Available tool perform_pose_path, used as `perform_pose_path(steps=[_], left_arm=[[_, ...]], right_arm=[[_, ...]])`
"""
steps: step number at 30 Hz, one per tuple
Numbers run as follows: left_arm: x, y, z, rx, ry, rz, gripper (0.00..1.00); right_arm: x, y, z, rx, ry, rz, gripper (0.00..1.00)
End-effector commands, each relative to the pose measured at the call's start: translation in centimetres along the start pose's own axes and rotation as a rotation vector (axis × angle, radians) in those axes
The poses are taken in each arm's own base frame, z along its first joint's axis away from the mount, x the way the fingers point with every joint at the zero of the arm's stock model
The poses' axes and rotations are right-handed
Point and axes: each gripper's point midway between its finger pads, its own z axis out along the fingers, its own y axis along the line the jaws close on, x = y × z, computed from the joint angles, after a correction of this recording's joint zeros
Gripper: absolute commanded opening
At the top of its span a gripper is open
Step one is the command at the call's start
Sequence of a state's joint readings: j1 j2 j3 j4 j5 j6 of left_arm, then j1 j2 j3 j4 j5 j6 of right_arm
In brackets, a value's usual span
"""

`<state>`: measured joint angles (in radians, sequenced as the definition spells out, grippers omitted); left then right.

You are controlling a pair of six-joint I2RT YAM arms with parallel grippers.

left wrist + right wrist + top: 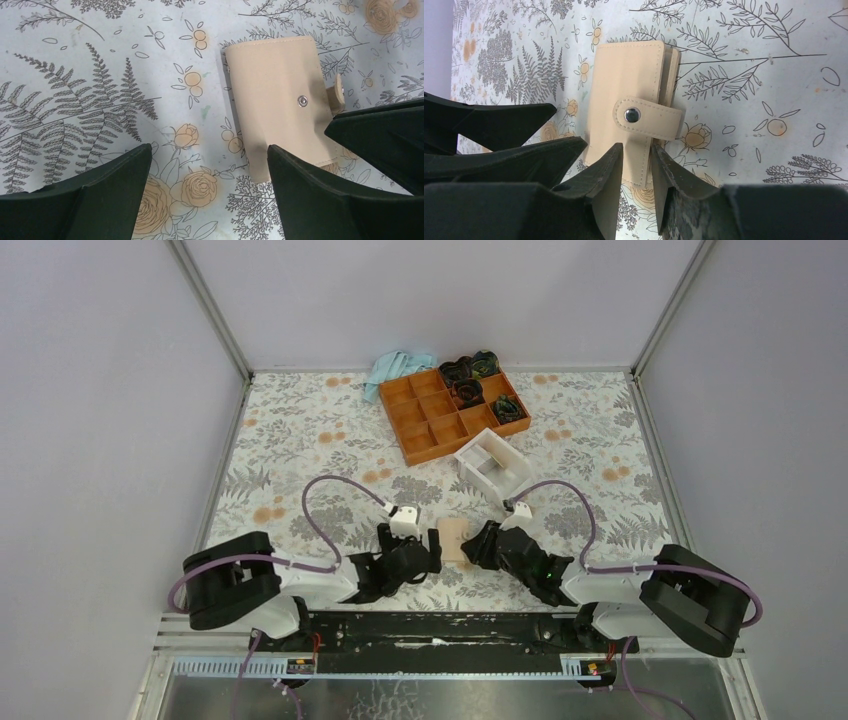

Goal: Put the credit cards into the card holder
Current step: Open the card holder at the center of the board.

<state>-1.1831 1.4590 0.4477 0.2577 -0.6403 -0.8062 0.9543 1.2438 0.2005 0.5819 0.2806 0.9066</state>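
Tan leather-look card holder [453, 538] lies flat on the floral table cover [300, 440], near-centre btwn both claws, prob. so either arm can work it. It's folded shut. Left wrist view shows its tab unsnapped and sticking up; right wrist view is less clear on that.

Left claw [208, 150] gapes wide and empty, one finger overlapping the holder's near corner.

Right claw [636, 146] is half-parted w/ tips at the holder's near edge. Can't tell if it nips that edge or only rests there, maybe steadying it.

No credit cards in sight; any inside are hidden.

Orange compartment tray [420, 430] sits further back w/ dark items [468, 393] in its far-right cells; other cells look bare. White open box [493, 465] is just beside it, contents unclear.
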Motion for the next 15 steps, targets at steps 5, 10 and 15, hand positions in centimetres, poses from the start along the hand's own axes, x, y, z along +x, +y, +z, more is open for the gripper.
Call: perform_pose_path(steps=[5, 10, 15], left_arm=[[-0.4, -0.4, -0.4, 0.056, -0.048, -0.128, 0.9], [-0.5, -1.0, -0.4, 0.095, -0.066, -0.212, 0.84], [-0.4, -1.7, -0.2, 0.137, -0.059, -0.279, 0.62]], right_arm=[[-0.6, 1.2, 0.6, -0.048, -0.021, 0.029, 0.35], [-0.5, 1.1, 0.6, -0.049, -0.022, 0.028, 0.35], [-0.6, 1.4, 0.6, -0.056, -0.024, 0.029, 0.35]])
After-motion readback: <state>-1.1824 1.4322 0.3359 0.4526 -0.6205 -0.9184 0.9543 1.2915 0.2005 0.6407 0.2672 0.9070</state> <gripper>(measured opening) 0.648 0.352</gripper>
